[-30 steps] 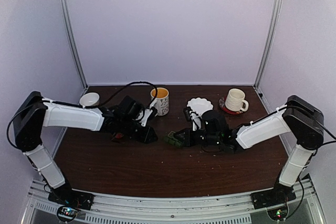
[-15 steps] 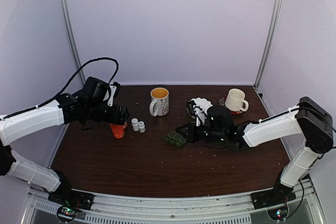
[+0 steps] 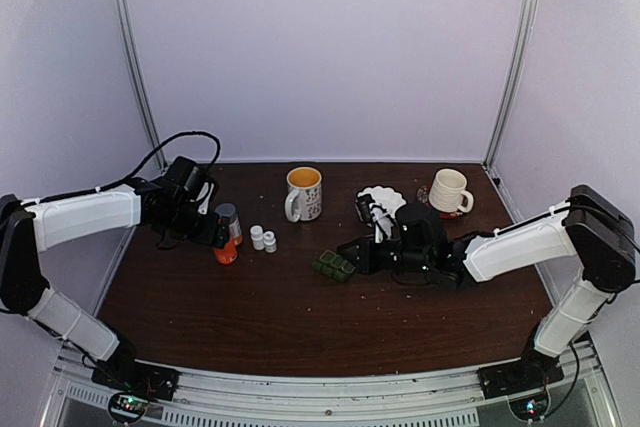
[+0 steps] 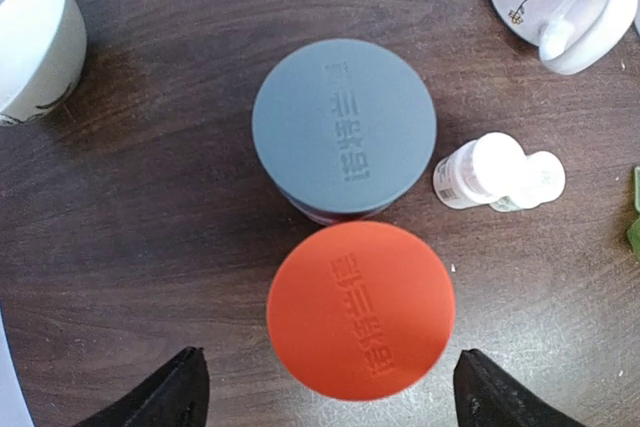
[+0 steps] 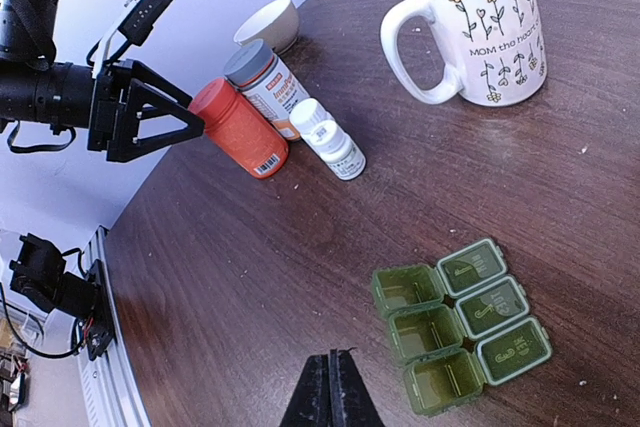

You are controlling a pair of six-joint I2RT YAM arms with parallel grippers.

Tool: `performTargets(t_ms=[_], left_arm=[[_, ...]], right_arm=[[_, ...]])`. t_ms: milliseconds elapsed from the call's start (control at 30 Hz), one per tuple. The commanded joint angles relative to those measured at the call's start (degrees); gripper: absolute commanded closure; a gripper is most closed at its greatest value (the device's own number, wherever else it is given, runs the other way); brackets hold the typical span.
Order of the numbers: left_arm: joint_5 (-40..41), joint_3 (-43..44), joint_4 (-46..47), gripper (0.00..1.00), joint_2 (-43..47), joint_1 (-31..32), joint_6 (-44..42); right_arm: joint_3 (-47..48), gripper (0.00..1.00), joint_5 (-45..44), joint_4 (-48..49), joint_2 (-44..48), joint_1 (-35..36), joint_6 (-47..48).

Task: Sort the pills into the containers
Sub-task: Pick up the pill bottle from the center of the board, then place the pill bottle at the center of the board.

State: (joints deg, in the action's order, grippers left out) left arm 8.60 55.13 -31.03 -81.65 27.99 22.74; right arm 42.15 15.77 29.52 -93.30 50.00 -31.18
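So, left gripper (image 4: 330, 392): jaws wide apart, flanking orange bottle (image 4: 360, 312) at its cap, no clamp; looks lined up to grab it.
Right gripper (image 5: 333, 387): jaws together, empty, near pill box (image 5: 460, 322); likely parked to keep box in view.
Pill box: mid-table, in front of mug (image 5: 480, 27), 3 lids flipped open, 3 cells look empty; ready to take pills.
Bottles: orange bottle touching grey-cap bottle (image 4: 345, 127), 2 small white bottles (image 4: 495, 172) just beside; grouped left, well apart from box.
Pills: none visible, presumably inside capped bottles.
Next: uncapping needed, probably both arms.
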Motion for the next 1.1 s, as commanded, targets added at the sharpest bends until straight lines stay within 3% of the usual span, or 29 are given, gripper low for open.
performTargets(t_ms=[0,367,567,667,800,900,1067], left_arm=[[-1.9,2.2,2.0,0.16,-1.9,-1.1,-2.0],[-2.5,3.7,4.5,0.19,-4.4,-1.4,-2.9],[-2.5,4.1,4.8,0.43,-5.4,-1.4,-3.5],[-3.2,4.0,3.5,0.49,-4.3,-1.4,-3.7],[-8.4,3.1,1.3,0.56,-1.2,-1.3,-4.2],[-16.6,2.6,-0.8,0.58,0.8,-0.7,-5.1],[-22.3,3.0,-1.5,0.58,2.4,5.8,-7.7]], right_arm=[[-1.1,0.97,-0.7,0.2,1.7,-0.3,0.8],[-0.4,0.96,0.1,0.4,0.7,-0.3,0.6],[-0.6,0.96,0.3,0.2,0.7,-0.3,0.6],[-0.5,0.96,0.6,0.2,0.7,-0.4,0.5],[0.2,0.95,1.0,-0.5,0.5,-0.3,0.9],[0.8,0.95,1.8,-0.4,0.2,-0.1,1.3],[2.8,0.91,3.6,-0.7,-0.6,1.0,3.5]])
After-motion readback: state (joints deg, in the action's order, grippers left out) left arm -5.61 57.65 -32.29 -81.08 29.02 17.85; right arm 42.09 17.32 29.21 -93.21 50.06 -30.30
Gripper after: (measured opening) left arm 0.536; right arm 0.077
